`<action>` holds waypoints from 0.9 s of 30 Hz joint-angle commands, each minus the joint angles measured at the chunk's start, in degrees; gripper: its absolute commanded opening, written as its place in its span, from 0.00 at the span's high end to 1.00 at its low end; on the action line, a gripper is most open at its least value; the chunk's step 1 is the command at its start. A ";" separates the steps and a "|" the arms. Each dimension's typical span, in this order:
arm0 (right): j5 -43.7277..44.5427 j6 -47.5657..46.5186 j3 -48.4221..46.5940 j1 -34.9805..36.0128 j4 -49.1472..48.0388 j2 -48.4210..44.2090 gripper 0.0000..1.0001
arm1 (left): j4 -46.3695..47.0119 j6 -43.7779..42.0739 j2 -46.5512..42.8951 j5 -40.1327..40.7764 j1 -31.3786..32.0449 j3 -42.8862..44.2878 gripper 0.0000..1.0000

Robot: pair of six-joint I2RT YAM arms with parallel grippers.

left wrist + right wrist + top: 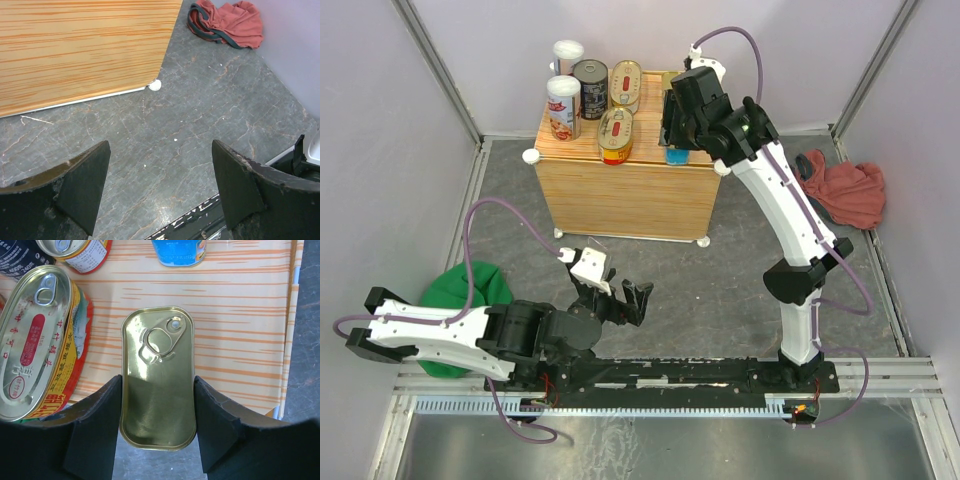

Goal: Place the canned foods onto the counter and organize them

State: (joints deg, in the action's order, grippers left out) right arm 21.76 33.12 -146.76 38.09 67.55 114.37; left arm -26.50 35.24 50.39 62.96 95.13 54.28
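Observation:
My right gripper [157,415] is shut on a rectangular gold tin [158,377], its pads pressed to the tin's long sides. The tin lies lid up at the front right of the counter [240,340], its near end overhanging the edge. To its left lies an oval gold-red tin [37,340], and a blue tin [180,251] sits further back. From above, the right gripper [675,125] hides the held tin. Two tall cylinders [563,105], a dark tin [591,88] and two oval tins [616,135] stand on the counter [620,190]. My left gripper [617,297] hangs open and empty over the table.
A green cloth [460,300] lies beside the left arm. A red cloth [850,190] sits by the right wall, seen again as the red cloth [227,22]. The counter's wooden side [75,50] and a white knob [155,85] face the left gripper [160,185].

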 commanded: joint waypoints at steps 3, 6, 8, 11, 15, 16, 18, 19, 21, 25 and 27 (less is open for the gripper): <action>1.88 0.87 0.85 -0.55 1.08 1.72 0.69 | 1.89 -1.81 -0.96 2.52 0.40 -0.13 0.12; 2.05 1.18 0.93 -0.48 0.93 1.66 0.62 | 1.35 -1.48 -0.90 2.52 0.36 0.06 0.12; 2.42 1.39 0.92 -0.55 0.75 1.43 0.57 | 1.16 -1.28 -0.94 2.51 0.40 0.15 0.12; 2.42 1.58 1.08 -0.50 0.38 1.15 0.51 | 0.69 -0.81 -0.91 2.52 0.40 0.15 0.11; 2.03 1.77 1.23 -0.51 -0.24 0.45 0.39 | 0.55 -0.53 -1.06 2.43 0.40 0.28 0.11; 1.95 1.75 1.13 -0.51 -0.30 0.35 0.37 | 0.45 -0.53 -1.08 2.43 0.40 0.36 0.11; 1.79 1.75 0.97 -0.52 -0.23 0.18 0.31 | 0.40 -0.53 -0.97 2.36 0.36 0.47 0.11; 1.63 1.77 0.93 -0.52 -0.22 0.09 0.29 | 0.35 -0.46 -0.93 2.39 0.38 0.59 0.11; 1.54 1.68 0.95 -0.50 -0.27 -0.16 0.24 | 0.25 -0.44 -0.74 2.34 0.39 0.79 0.11; 1.58 1.27 0.82 -0.52 -0.59 -1.12 0.17 | -0.58 -0.12 -0.15 2.43 0.41 1.66 0.11; 1.68 1.15 0.76 -0.53 -0.58 -1.75 0.17 | -0.95 0.16 -0.03 2.64 0.40 1.94 0.11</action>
State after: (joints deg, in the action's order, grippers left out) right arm 22.98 34.65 -145.56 37.76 67.75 114.61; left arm -27.53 35.27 50.19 63.00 95.13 54.15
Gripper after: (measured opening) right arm 0.828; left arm 0.889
